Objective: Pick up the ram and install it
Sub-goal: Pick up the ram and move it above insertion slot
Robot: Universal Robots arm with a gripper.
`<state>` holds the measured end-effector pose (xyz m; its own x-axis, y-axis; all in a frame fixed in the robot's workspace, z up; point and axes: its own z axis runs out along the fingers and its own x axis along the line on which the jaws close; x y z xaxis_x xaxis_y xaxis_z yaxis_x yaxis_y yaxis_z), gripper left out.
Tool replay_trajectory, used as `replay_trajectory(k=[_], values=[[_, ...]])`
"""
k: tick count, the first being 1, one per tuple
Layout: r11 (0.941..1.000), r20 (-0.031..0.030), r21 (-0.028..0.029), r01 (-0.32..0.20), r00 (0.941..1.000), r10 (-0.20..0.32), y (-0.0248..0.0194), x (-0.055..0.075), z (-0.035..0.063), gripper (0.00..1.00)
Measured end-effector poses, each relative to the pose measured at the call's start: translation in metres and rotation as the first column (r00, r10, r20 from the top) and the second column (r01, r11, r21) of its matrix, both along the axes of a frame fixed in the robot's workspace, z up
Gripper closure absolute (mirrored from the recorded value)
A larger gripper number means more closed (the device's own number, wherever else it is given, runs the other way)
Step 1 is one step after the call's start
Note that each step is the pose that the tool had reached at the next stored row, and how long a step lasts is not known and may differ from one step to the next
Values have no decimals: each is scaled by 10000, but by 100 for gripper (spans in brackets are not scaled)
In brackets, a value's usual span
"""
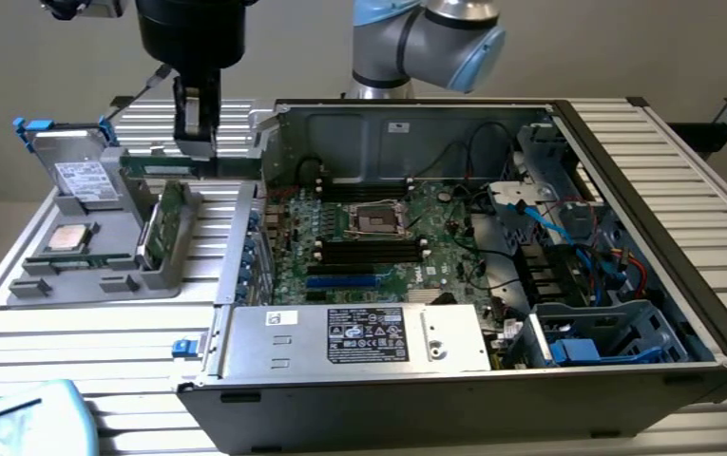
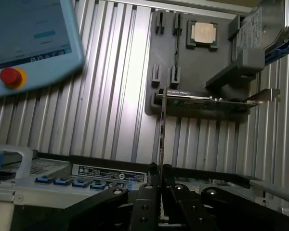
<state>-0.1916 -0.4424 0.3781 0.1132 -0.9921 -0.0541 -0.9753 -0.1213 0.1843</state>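
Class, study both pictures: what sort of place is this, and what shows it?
Probably a robotics lab for computer assembly: a robot arm whose end effector grips the ram, an open computer case with its motherboard, and a grey tray holding a processor.

Thin ram (image 2: 162,130) edge-on between jaws

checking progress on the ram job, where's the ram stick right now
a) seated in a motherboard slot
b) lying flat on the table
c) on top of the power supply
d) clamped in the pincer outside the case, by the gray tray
d: the pincer is shut on the ram, holding the thin stick by the gray tray, to the exterior view's left of the open case.
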Motion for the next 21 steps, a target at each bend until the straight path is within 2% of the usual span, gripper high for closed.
replay_trajectory(k=[9, 13, 15, 21], values=[[10000, 1, 88, 0, 10000, 0, -5, 394, 46, 86], [9999, 36, 160, -1, 10000, 0, -5, 524, 47, 86], [9998, 94, 184, -1, 10000, -1, -5, 590, 48, 86], [9997, 386, 224, -7, 9993, -2, -5, 787, 48, 86]])
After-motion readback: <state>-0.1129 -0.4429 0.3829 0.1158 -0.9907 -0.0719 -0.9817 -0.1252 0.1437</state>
